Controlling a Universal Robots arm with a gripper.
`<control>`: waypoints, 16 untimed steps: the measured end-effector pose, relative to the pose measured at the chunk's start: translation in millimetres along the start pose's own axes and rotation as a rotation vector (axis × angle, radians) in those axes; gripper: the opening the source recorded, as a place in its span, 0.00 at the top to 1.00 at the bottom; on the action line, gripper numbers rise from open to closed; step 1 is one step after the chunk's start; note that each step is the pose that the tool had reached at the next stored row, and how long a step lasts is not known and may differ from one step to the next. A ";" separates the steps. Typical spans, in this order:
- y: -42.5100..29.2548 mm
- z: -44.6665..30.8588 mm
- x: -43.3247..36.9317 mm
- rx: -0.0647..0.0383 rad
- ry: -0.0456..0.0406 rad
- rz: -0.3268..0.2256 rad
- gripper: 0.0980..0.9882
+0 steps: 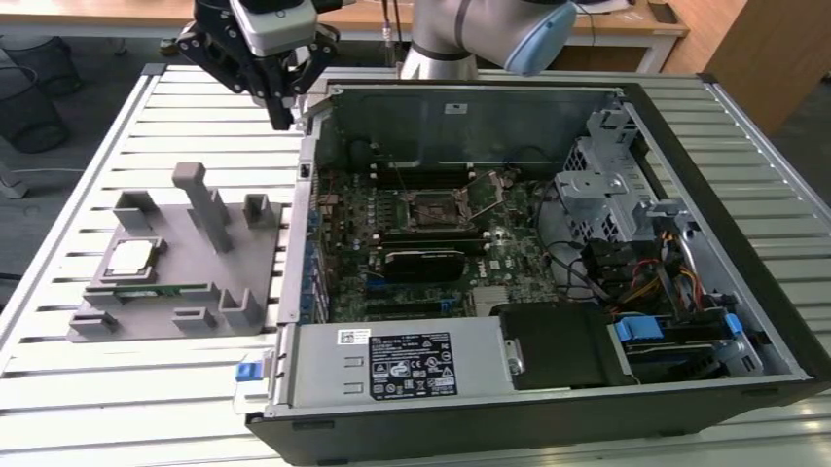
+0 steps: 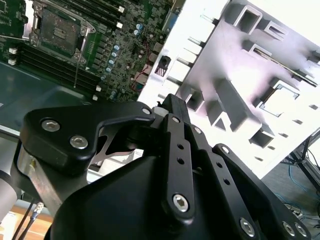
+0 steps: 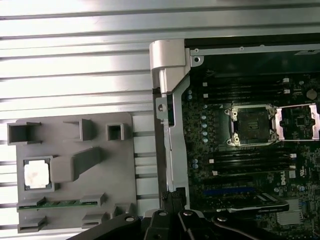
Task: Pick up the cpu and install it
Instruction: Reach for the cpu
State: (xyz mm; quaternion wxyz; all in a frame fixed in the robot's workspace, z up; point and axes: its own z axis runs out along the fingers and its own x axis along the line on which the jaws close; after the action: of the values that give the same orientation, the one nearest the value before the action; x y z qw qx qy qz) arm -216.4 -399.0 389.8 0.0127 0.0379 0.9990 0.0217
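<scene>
Exterior view: the gripper [image 1: 279,122] hangs above the slatted metal table [image 1: 169,126], near the table edge where the arm's base stands and just off the corner of the open computer case [image 1: 520,428] on the exterior view's left; its fingers are drawn together to a single tip with nothing between them; the cpu [image 1: 130,257] lies flat, silver top up, in a square recess of the grey fixture [image 1: 97,326], which rests on the table beside the case wall, toward the table edge on the exterior view's left; the cpu is well apart from the fingertips and untouched; a green memory stick [image 1: 156,289] sits in a slot just beside it on the same fixture; inside the case, the socket [image 1: 435,206] on the motherboard [image 1: 507,253] has its retaining frame swung open. Second wrist view: the gripper [image 2: 169,100] shows its black links converging, tips closed on nothing, lined up over the case's side wall, with the fixture [image 2: 240,75] to one side and the motherboard [image 2: 125,45] and socket [image 2: 57,30] to the other. First wrist view: the gripper [image 3: 172,196] is again closed and bare over the case wall; the cpu [image 3: 37,175] rests in its recess on the fixture [image 3: 120,170], across the fixture from the tips; the memory stick [image 3: 60,203] lies alongside; the socket [image 3: 250,125] is on the far side of the wall from the cpu.
</scene>
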 end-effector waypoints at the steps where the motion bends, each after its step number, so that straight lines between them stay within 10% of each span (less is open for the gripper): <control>1: -0.1 0.0 1.2 0.000 0.0001 0.000 0.99; 16: -2.3 8.1 21.1 -0.002 0.0110 -0.032 0.99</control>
State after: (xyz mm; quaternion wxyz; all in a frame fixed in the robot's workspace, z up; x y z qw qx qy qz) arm -237.3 -399.3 381.2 0.0076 0.0218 0.9995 0.0225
